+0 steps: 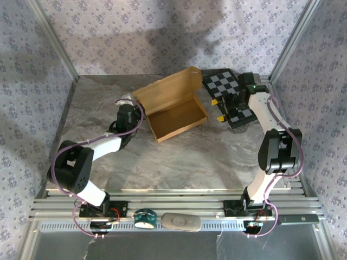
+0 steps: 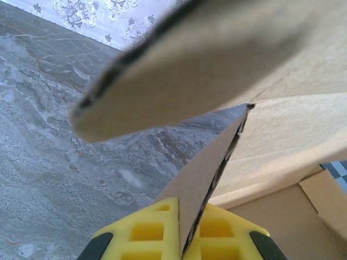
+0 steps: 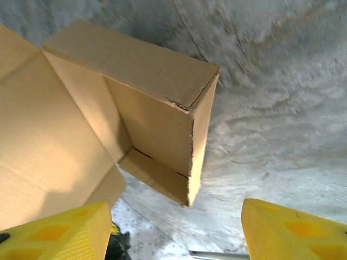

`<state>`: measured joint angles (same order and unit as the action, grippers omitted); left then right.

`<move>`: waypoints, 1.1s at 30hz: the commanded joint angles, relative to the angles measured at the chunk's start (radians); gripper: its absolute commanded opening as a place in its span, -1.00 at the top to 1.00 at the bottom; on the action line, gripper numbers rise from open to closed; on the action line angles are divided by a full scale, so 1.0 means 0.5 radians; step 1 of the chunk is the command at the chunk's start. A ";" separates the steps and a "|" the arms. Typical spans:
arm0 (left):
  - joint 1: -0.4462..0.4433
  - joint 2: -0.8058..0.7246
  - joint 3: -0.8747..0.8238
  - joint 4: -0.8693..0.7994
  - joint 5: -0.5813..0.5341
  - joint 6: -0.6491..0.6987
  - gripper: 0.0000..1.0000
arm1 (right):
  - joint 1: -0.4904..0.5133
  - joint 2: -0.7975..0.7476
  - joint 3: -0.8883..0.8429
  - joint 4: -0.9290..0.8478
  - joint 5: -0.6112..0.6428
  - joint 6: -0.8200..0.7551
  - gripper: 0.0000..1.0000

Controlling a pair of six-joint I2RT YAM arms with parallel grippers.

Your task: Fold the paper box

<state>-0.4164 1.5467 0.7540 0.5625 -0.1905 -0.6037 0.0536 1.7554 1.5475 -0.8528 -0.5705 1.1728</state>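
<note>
Looking down from overhead, the paper box [image 1: 174, 108] sits on the marble bench [image 1: 162, 162] a little toward 12 o'clock from its middle. It is a shallow brown tray with its lid flap raised along the far side. The left end effector [image 1: 138, 108] is at the box's 9 o'clock, right up against the left wall. The right end effector [image 1: 218, 110] is at the box's 3 o'clock, just beside the right wall, with its yellow tips spread apart. A black-and-grey checkerboard panel [image 1: 227, 86] lies at about 2 o'clock from the box, under the right arm's wrist.

From the left wrist, the left end effector [image 2: 190, 222] is clamped tight on a thin upright cardboard wall of the paper box [image 2: 293, 135]. Its yellow fingers [image 2: 143, 230] press on either side of the wall. A blurred flap hangs across the view toward 12 o'clock.

From the right wrist, the right end effector [image 3: 173, 233] stands wide open and holds nothing. One yellow finger [image 3: 59, 230] is at 7 o'clock and the other at 5 o'clock. An upright corner of the paper box [image 3: 152, 124] rises ahead between them, apart from both.
</note>
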 commanded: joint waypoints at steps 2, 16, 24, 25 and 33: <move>0.008 0.031 0.059 -0.087 0.023 -0.007 1.00 | -0.003 0.151 0.291 0.185 -0.011 0.178 -0.35; 0.094 -0.013 0.185 -0.344 0.090 0.180 1.00 | 0.141 0.122 0.273 1.034 0.223 -2.191 -0.18; 0.185 -0.029 0.265 -0.474 0.284 0.354 1.00 | 0.141 -0.095 -0.263 1.457 0.006 -3.256 -0.63; 0.189 -0.015 0.284 -0.485 0.303 0.372 1.00 | 0.152 -0.041 -0.210 1.440 -0.007 -3.301 -0.64; 0.207 0.073 0.394 -0.558 0.353 0.425 1.00 | 0.161 0.546 0.443 1.245 -0.065 -3.332 -0.63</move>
<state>-0.3206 1.5669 0.9131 0.3122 -0.0437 -0.4191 0.1318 1.9465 1.6806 -0.1726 -0.5690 -0.4358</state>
